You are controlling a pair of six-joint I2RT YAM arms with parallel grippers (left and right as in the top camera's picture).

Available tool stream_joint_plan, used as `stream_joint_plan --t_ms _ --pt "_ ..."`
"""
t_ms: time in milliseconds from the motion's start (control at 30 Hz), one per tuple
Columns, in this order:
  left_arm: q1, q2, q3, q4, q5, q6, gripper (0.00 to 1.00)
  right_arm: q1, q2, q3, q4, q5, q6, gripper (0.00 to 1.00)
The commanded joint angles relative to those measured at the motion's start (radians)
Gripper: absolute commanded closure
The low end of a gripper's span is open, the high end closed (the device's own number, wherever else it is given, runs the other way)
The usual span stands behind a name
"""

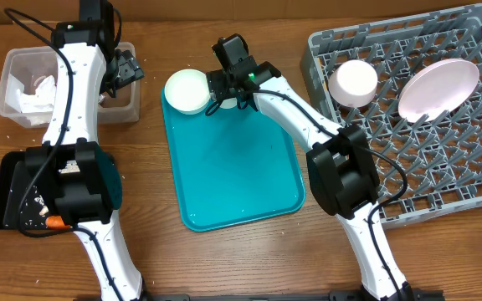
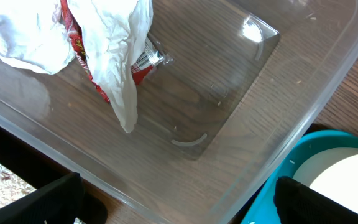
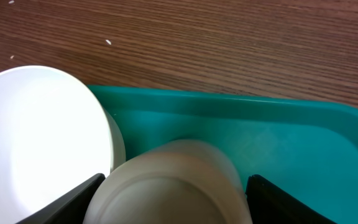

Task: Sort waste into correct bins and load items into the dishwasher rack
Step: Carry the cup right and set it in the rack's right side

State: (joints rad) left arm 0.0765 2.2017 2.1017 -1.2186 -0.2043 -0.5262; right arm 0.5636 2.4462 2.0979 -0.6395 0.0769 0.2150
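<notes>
Closest to me, at the bench's (image 1: 224, 267) near left corner, I see the black tray (image 1: 7, 196). It holds pale crumbs (image 1: 32, 206) and the carrot (image 1: 54, 222), which is partly hidden under my left arm. The teal tray (image 1: 233, 167) lies in the middle of the bench.

The dishwasher rack (image 1: 442, 159) fills the right side up to the far right corner. In its far part a bowl (image 1: 354, 82) sits among the pegs, and the plate (image 1: 438, 88) leans tilted just right of it.

At the teal tray's far left corner stands a second bowl (image 1: 187, 89), with the small white cup (image 3: 173, 168) touching its right side. My right hand (image 1: 224, 90) is down over the cup. On the wrist camera its fingers (image 3: 61, 202) stand on both sides of the cup, closing on it while it sits on the tray.

In the far left corner is the clear tub (image 1: 11, 104), holding crumpled napkins (image 2: 114, 43) over the red foil wrapper (image 2: 79, 46). My left hand (image 1: 126, 68) hovers above the tub's right end, its fingers (image 2: 42, 199) spread wide and holding nothing.
</notes>
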Motion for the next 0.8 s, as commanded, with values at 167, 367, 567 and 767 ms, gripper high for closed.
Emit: stream_joint_plan --t_ms 167,367,567,767 --pt "0.002 -0.006 0.022 0.001 0.004 -0.024 0.00 -0.008 -0.029 0.037 -0.070 0.020 0.002 0.34" --pt "0.002 -0.006 0.022 0.001 0.004 -0.024 0.00 -0.042 -0.118 0.132 -0.227 0.020 0.002 0.39" --pt "0.002 -0.006 0.022 0.001 0.004 -0.024 0.00 -0.121 -0.249 0.195 -0.407 0.020 0.018 0.39" --pt "0.002 -0.006 0.022 0.001 0.004 -0.024 0.00 -0.250 -0.433 0.195 -0.567 0.020 0.026 0.41"
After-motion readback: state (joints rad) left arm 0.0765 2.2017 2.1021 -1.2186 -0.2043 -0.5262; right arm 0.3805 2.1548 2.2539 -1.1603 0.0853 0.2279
